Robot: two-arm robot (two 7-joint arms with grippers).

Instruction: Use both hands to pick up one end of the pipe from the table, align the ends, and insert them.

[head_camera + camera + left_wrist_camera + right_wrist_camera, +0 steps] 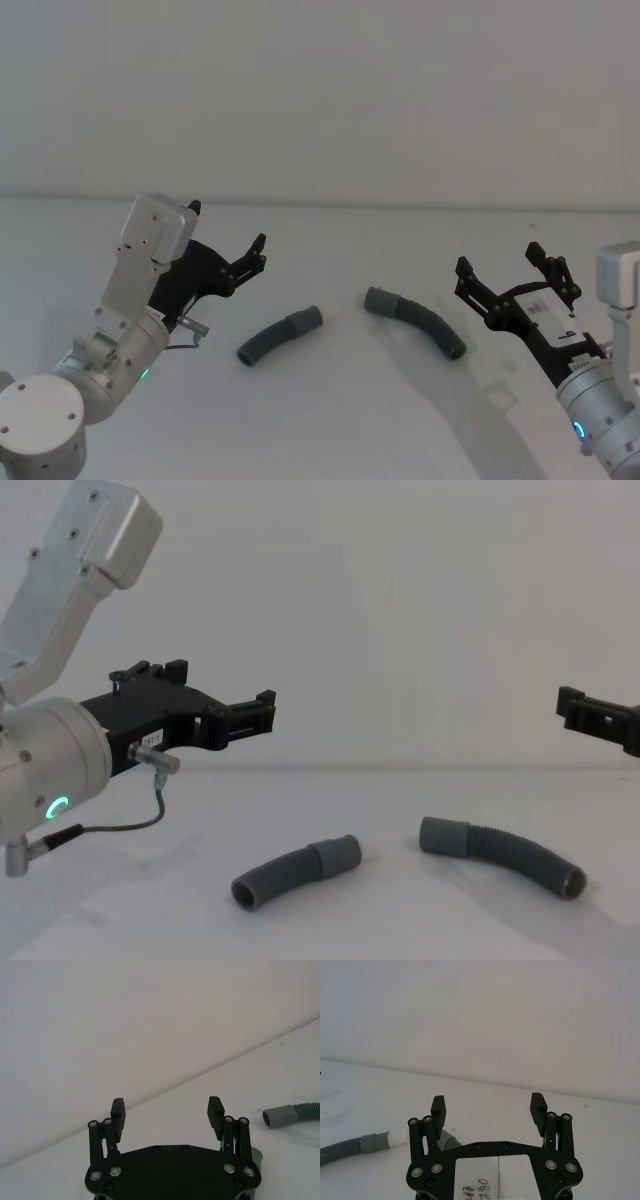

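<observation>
White matte table [330, 430] before a plain pale wall. At the left, the left pincer [228, 228] hovers above the table with its fingers spread wide and nothing between them. A small white tag [147, 740] on its body carries print too small to read, and a green ring light [58, 806] glows on its arm. At the right, the right pincer [499, 260] is likewise spread wide and empty. Its white label [479, 1182] bears handwritten characters cut off at the frame edge and not legible. In the chest view this pincer is cut off at the right edge. Between the two, the left piece [268, 342] and the right piece [430, 325] of the pipe lie apart on the table. The left cuff [305, 321] and the right cuff [380, 300] face each other across a gap.
</observation>
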